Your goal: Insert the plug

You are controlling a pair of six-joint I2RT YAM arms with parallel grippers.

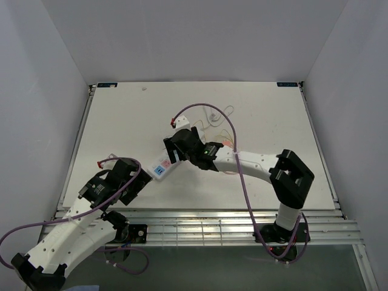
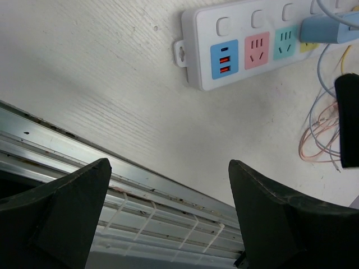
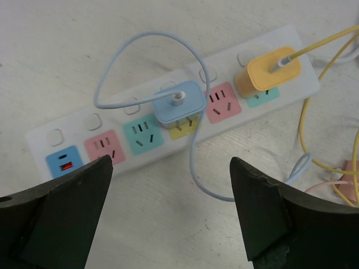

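A white power strip [image 3: 168,140] with coloured sockets lies on the table; it also shows in the left wrist view [image 2: 235,45] and in the top view [image 1: 159,170]. A light blue plug [image 3: 179,102] sits at the yellow socket; it also shows in the left wrist view [image 2: 331,28]. A yellow plug [image 3: 268,73] sits in a teal socket. My right gripper [image 3: 169,165] is open and empty, just above the strip near the blue plug [image 1: 173,148]. My left gripper [image 2: 168,168] is open and empty near the strip's USB end [image 1: 134,182].
A light blue cable [image 3: 129,50] loops over the strip. Yellow cable [image 3: 314,112] and thin pink wires [image 2: 320,140] lie to the right of it. Aluminium rails [image 2: 140,190] run along the table's front edge below my left gripper. White walls enclose the table [image 1: 121,121].
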